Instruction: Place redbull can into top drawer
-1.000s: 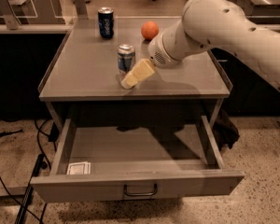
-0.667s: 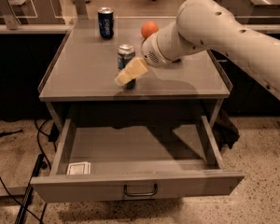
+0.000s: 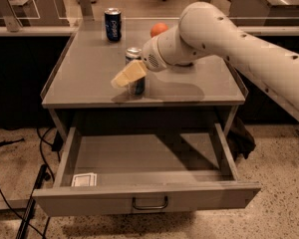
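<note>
The redbull can [image 3: 135,55], slim and silver-and-blue, stands upright near the front middle of the grey tabletop [image 3: 89,68]. My gripper [image 3: 128,75], cream-coloured at the end of the white arm, reaches in from the right. It sits at the can's near-left side and covers much of the can's body. The top drawer [image 3: 147,197] is pulled wide open below the tabletop, with its bar handle [image 3: 150,203] on the front panel.
A dark blue Pepsi can [image 3: 112,25] stands at the back of the tabletop and an orange fruit [image 3: 158,29] lies behind my arm. A small white card [image 3: 83,179] lies in the drawer's front-left corner. Cables [image 3: 20,203] run along the floor at left.
My gripper has moved left and slightly down, coming in front of the redbull can. The can and the drawer have not moved.
</note>
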